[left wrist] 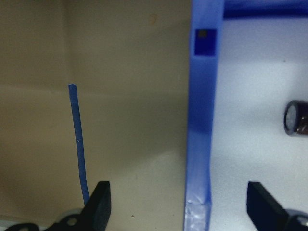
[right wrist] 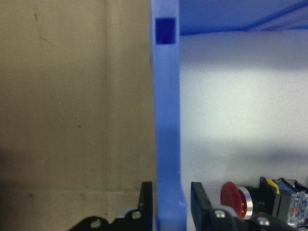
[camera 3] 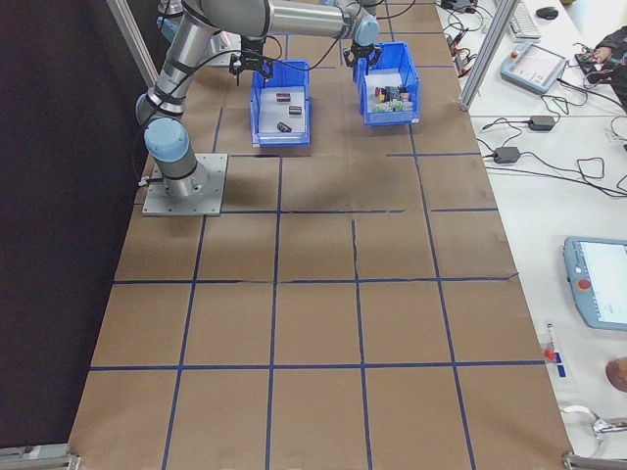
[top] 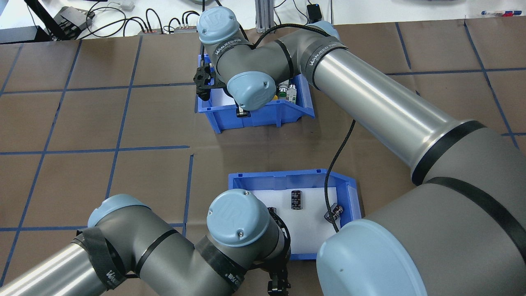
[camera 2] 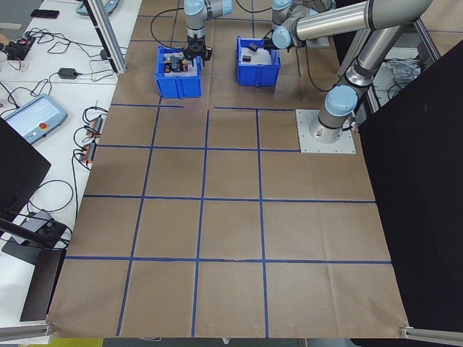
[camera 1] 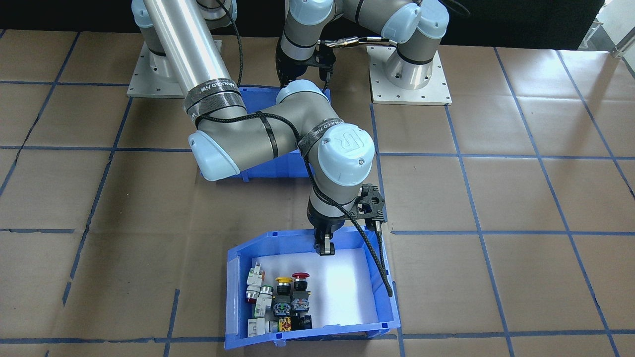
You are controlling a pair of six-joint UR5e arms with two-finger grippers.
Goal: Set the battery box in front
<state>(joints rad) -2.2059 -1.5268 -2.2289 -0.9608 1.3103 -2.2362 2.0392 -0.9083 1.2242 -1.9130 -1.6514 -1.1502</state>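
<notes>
Left end effector (left wrist: 178, 187) sits open, straddling the side wall of the battery box (top: 287, 174). I'd sink a bit deeper and close squarely on the wall before moving (the cells roll). The box sits robot-side of the switch bin (top: 254, 115), which the right end effector (right wrist: 173, 192) is pinching. Its long axis runs parallel to that bin, with the sloped lip pointing to the robot's right.

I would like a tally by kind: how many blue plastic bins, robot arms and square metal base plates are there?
Blue plastic bins: 2 (battery box, switch bin)
Grey robot arms: 2 (left arm, right arm)
Square metal base plates: 2
Total: 6
</notes>
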